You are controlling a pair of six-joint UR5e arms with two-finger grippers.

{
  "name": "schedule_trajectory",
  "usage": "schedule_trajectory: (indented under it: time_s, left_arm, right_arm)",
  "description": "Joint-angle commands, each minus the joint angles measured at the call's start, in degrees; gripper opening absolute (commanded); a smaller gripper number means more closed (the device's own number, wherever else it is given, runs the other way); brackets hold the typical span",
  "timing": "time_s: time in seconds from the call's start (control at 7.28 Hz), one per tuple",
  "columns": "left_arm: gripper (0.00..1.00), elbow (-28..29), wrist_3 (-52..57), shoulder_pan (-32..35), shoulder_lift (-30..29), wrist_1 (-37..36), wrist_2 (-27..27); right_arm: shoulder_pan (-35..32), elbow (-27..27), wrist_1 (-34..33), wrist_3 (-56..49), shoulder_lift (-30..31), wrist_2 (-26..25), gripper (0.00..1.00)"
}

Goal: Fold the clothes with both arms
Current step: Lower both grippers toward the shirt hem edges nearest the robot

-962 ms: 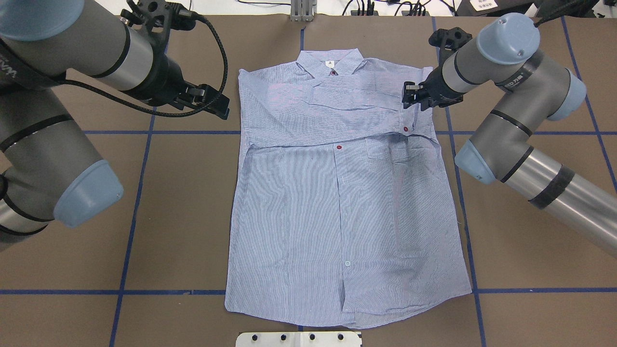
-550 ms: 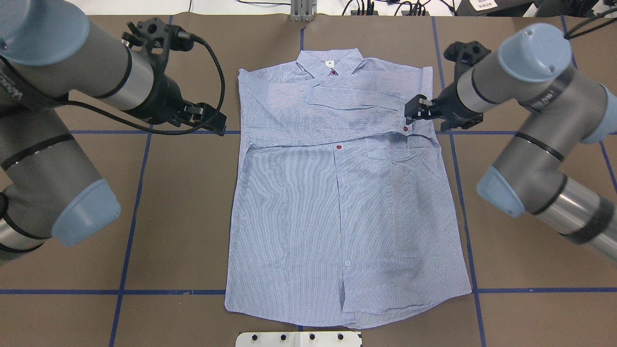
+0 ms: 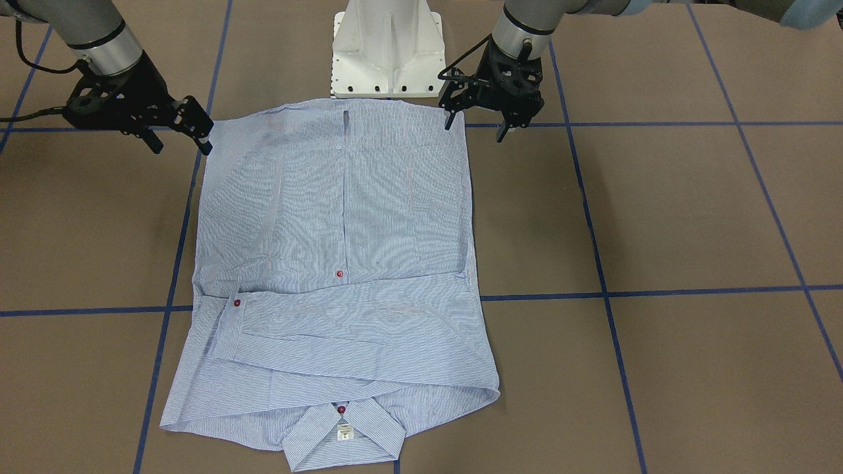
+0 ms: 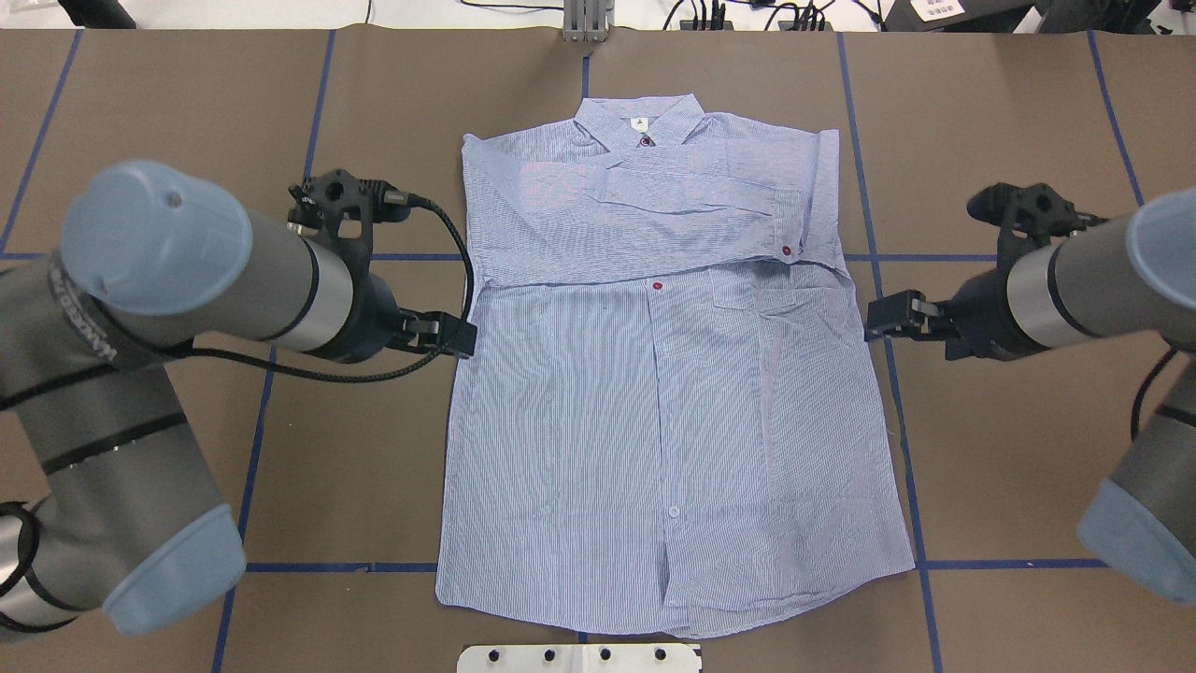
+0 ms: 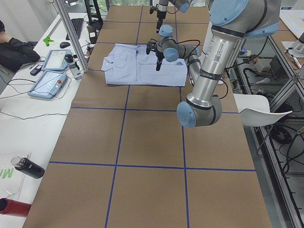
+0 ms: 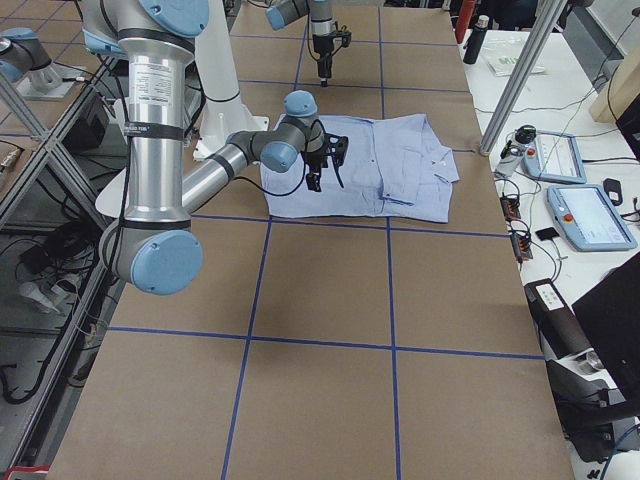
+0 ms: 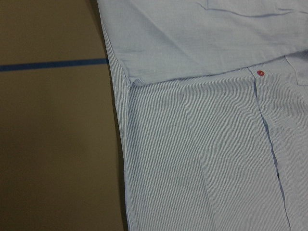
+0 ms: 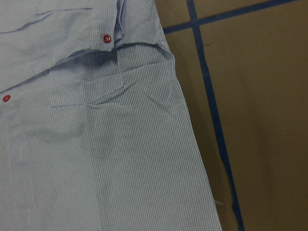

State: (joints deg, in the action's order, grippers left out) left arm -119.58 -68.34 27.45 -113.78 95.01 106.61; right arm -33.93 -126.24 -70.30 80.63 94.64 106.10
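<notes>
Between the left gripper (image 4: 462,336) and right gripper (image 4: 874,322), both spread open and empty, the shirt (image 4: 654,421) lies flat, its long axis running collar-to-hem, collar pointing away from the robot.

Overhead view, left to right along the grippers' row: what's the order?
left arm → left gripper → shirt → right gripper → right arm

In the overhead view the left claw (image 4: 458,338) has dropped from upper left to mid-frame, just beside the shirt's (image 4: 654,421) left edge; the right claw (image 4: 883,320) has left the folded sleeve's cuff (image 4: 790,224), drawing down and right, off the shirt's right edge.
</notes>
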Motion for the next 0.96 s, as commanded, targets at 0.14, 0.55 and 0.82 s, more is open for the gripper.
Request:
schedule_trajectory:
  time_s: [0.14,0.55,0.82]
  left_arm:
    - [1.0,0.0,-9.6,-9.3,9.0,12.2,-7.9]
    - [0.99,1.4,-15.6,-16.8,10.2,13.3,-13.1]
    - [0.71,3.2,-16.4,-17.5,10.1,13.5,-13.1]
  right_arm:
    - [10.3,-1.4,12.4,6.5,10.9,-8.7,1.0]
    - [13.5,-1.4,12.5,7.5,11.1,-12.1,1.0]
    - [13.8,-1.4,12.5,7.5,11.1,-12.1,1.0]
